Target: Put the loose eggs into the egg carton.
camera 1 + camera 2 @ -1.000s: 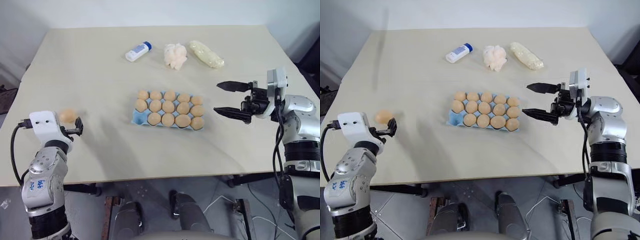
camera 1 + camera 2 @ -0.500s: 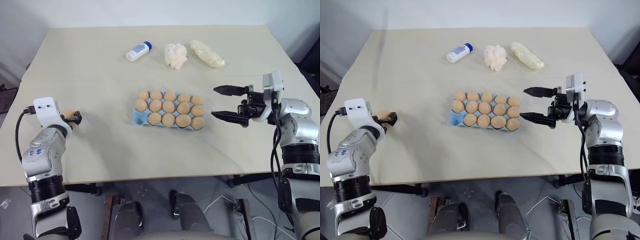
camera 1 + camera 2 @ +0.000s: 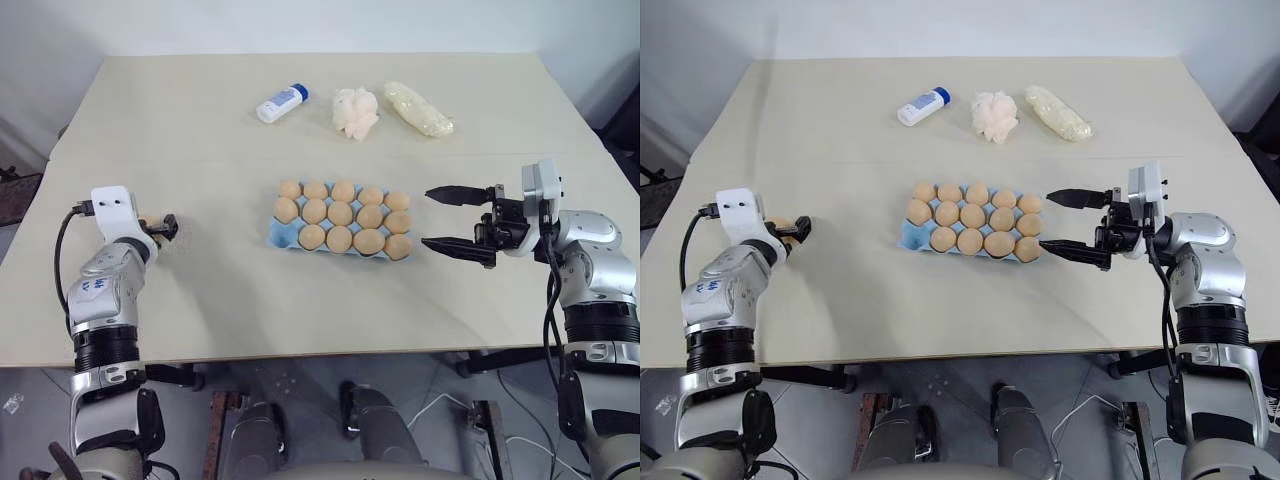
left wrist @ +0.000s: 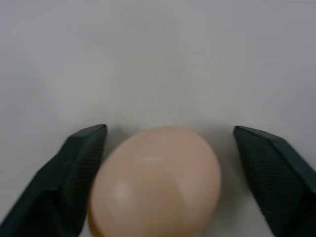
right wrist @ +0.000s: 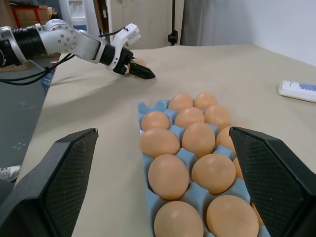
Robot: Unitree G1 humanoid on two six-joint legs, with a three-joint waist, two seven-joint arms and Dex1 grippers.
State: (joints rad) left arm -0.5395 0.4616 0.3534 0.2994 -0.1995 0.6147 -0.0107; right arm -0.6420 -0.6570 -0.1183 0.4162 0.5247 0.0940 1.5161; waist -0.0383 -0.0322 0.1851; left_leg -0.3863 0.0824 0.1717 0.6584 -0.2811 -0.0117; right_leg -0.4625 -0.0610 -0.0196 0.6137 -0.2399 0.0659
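Note:
One loose egg (image 4: 155,182), tan-orange, lies on the table near its left side. My left gripper (image 3: 160,224) straddles it with its jaws open. One finger (image 4: 79,163) rests against the egg's side, while a gap remains at the other finger (image 4: 269,168). The light blue egg carton (image 3: 278,238) sits mid-table, its cups filled with eggs except the near left corner cup. My right gripper (image 3: 427,217) hovers wide open and empty just right of the carton, pointing at it.
At the table's far side lie a white bottle with a blue cap (image 3: 279,103), a white lumpy wad (image 3: 354,110) and a pale wrapped roll (image 3: 418,108). Bare tabletop separates the loose egg from the carton.
My left gripper has reached forward until its fingers flank the egg, and its jaws have narrowed. The right gripper has sunk slightly beside the carton.

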